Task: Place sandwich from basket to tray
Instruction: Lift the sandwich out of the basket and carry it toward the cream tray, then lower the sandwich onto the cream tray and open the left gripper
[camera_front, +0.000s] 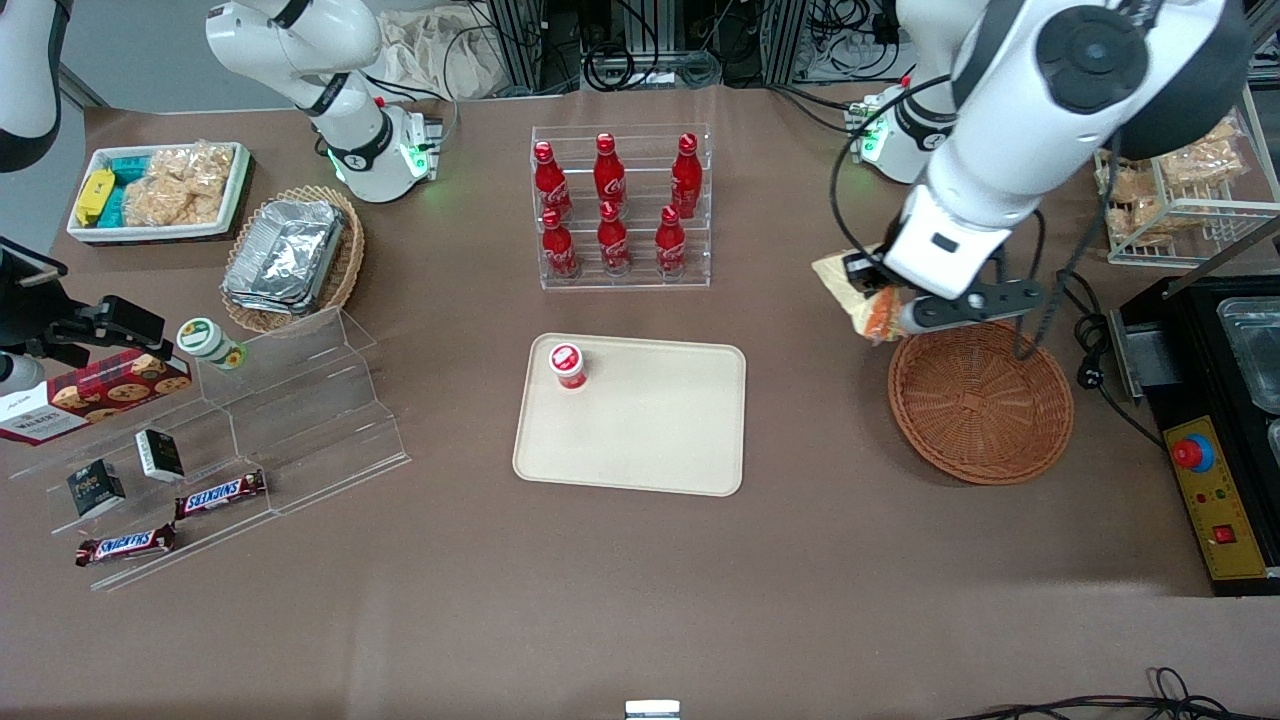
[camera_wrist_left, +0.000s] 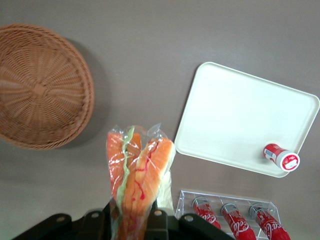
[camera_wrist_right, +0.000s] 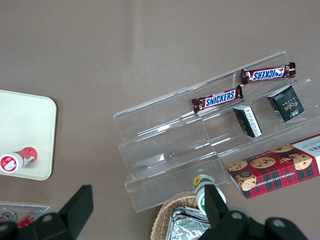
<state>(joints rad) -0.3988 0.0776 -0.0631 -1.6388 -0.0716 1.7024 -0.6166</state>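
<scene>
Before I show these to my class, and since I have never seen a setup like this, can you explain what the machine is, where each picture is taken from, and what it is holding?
These are two white robot arms at a brown table. One picture looks down from the front; the other two come from cameras on the arms' wrists. The working arm's tool hangs above the table, over the rim of the round woven basket, and is shut on a wrapped sandwich, bread with orange filling. The basket itself holds nothing. A cream tray lies in the middle of the table with a small red cup on it. A clear rack of red bottles stands farther from the front camera than the tray.
</scene>
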